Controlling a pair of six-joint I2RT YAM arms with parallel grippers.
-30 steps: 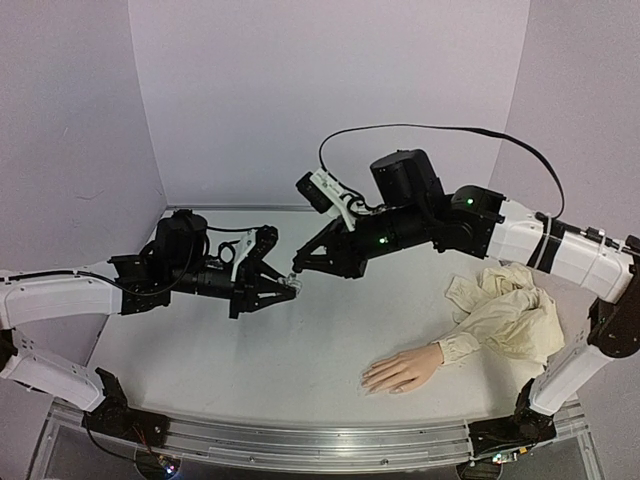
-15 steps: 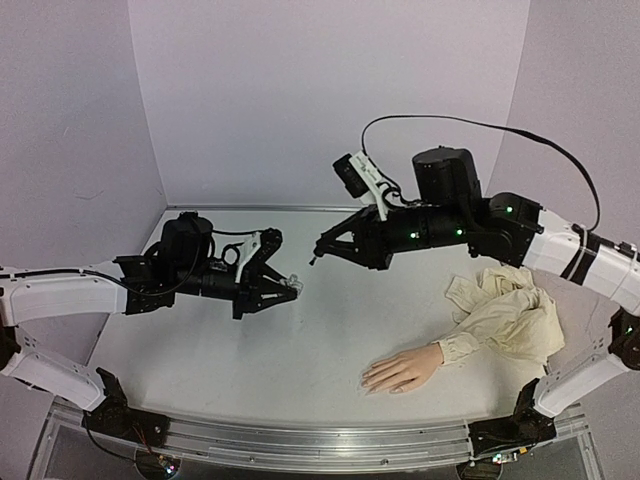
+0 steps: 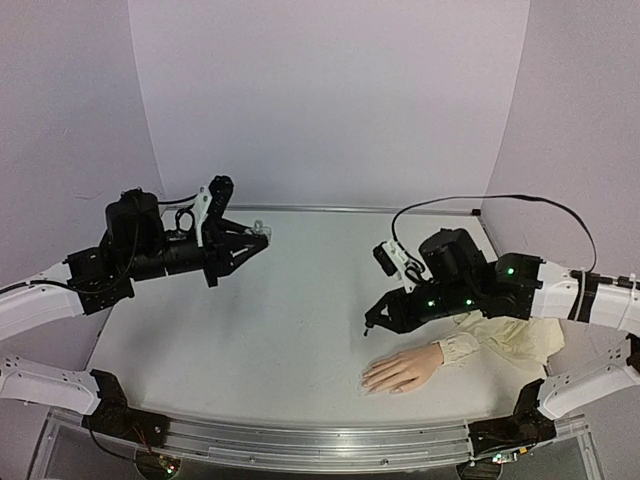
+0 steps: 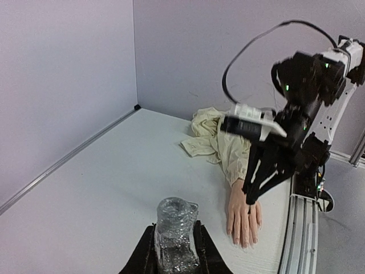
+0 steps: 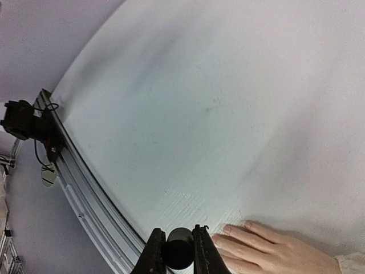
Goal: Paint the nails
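- Right wrist view shows our right gripper [image 5: 178, 251] clamped on the black cap [image 5: 178, 260], one finger on each side; the brush under it is hidden here.
- Just beside the cap lie the fingertips of the mannequin hand [image 5: 274, 254], palm down on the table [image 5: 199, 114]. The nails [image 5: 226, 229] sit at those tips, near the cap but apart from it.
- In the top view we hover just above those fingertips and slightly to the far side of them. The hand lies at the near right of the table with its fingers pointing left.
- Its cream sleeve [image 3: 515, 335] trails off, bunched, to the right.
- Well apart, at the far left, our left gripper [image 4: 175, 251] is closed around the clear polish bottle [image 4: 177, 228], which looks upright between the fingers in the left wrist view.
- We judge the step in hand to be bringing the brush down to the first nail.
- To do it well, we should lower slowly, line the brush along one finger and touch lightly. The hand seems to lie loose and could slide under a push.
- A short stroke from the nail's base toward its tip should spare the skin.
- We should hold the bottle level, ready for a re-dip.
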